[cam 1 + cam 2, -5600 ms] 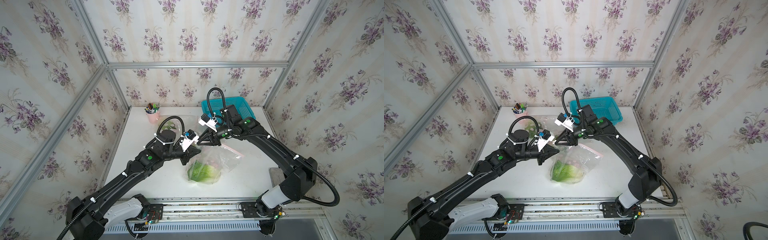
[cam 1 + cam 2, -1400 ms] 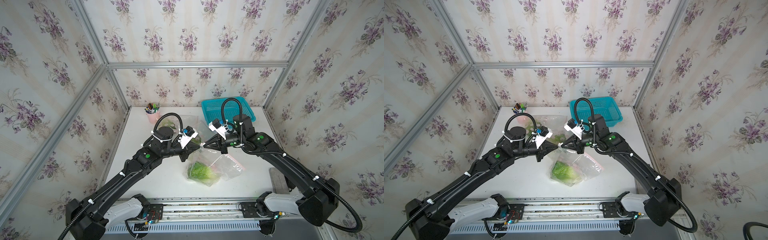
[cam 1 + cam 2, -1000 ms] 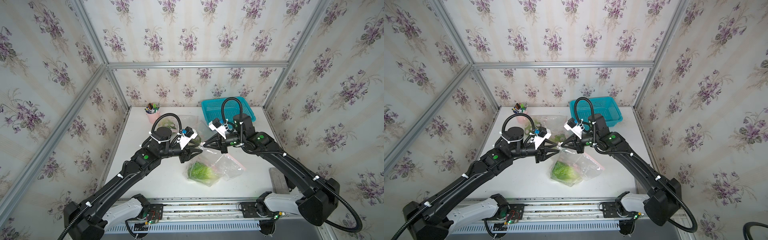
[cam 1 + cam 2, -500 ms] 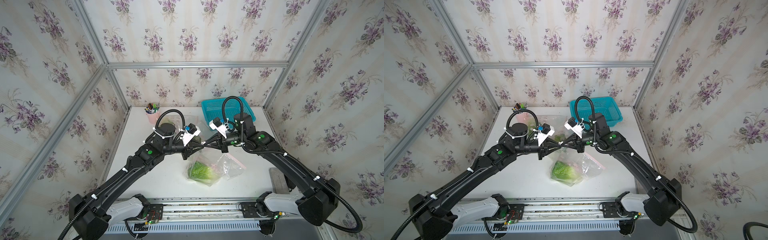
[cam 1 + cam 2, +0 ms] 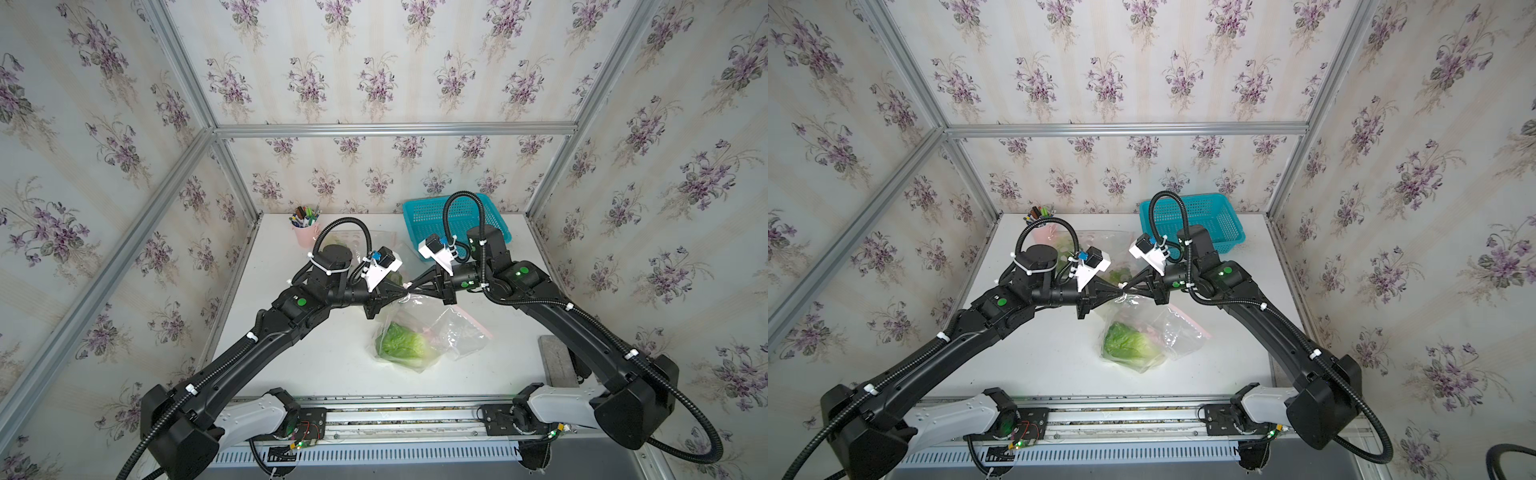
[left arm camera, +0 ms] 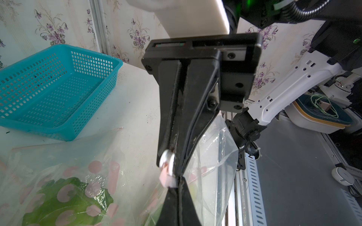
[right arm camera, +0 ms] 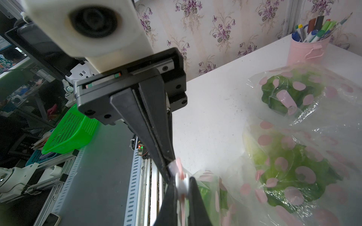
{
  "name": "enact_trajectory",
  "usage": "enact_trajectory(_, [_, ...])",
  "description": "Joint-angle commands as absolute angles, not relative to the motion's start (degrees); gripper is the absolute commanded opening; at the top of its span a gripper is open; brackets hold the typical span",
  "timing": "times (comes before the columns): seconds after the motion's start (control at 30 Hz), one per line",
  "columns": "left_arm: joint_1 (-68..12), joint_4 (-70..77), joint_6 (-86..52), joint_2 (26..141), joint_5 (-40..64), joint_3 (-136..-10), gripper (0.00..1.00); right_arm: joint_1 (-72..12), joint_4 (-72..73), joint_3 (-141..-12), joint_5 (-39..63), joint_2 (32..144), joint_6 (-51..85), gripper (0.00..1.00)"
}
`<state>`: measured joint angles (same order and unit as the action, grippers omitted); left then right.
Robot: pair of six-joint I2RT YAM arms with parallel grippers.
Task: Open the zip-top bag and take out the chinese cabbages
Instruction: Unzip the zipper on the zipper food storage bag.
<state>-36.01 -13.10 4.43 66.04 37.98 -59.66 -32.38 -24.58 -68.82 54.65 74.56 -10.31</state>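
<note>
Clear zip-top bag [image 5: 451,332]: was held up by its top edge between both grippers, its lower end rested on the desk [image 5: 316,357].
Left gripper [image 5: 400,293]: fingers were pressed together on the bag's pink edge.
Right gripper [image 5: 412,288]: fingers were clamped on that edge, tip to tip with the left.
Chinese cabbages [image 5: 401,345]: a green head was seen inside the held bag, low down.

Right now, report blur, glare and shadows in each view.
Both top views: sharp, evenly lit, only soft shadows; faint glints on the zip-top bag. Left wrist view: blue basket crisp, the spare bag beside it hazy with sheen. Right wrist view: pen cup sharp, the white camera housing up close soft.
</note>
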Motion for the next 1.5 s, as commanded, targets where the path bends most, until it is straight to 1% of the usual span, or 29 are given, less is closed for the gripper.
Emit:
enact_trajectory(0.0, [-36.1,-10.7,4.2,66.6,36.3,-60.3,0.0,-32.6,-24.3,-69.0,57.9,75.0,-10.7,0.0])
enact_trajectory(0.13, [-36.0,-10.4,2.3,67.2,32.7,-60.4,0.0,-32.7,-23.2,-68.2,56.7,74.5,-10.2,0.0])
enact_trajectory(0.33, [-36.0,-8.5,-1.0,68.3,31.3,-59.6,0.0,-32.7,-21.6,-66.4,55.4,73.8,-9.3,0.0])
enact_trajectory(0.63, [-35.1,-7.2,-2.5,68.3,29.0,-58.3,0.0,-32.6,-22.0,-64.7,53.7,72.3,-9.8,0.0])
enact_trajectory(1.17, [-30.4,-5.7,-4.3,63.2,30.1,-55.1,0.0,-31.6,-14.6,-57.9,50.6,67.6,-7.1,0.0])
enact_trajectory(1.47, [-26.5,-6.5,-5.4,58.7,28.6,-53.2,0.0,-31.6,-15.0,-56.5,46.1,66.7,-7.3,0.0])
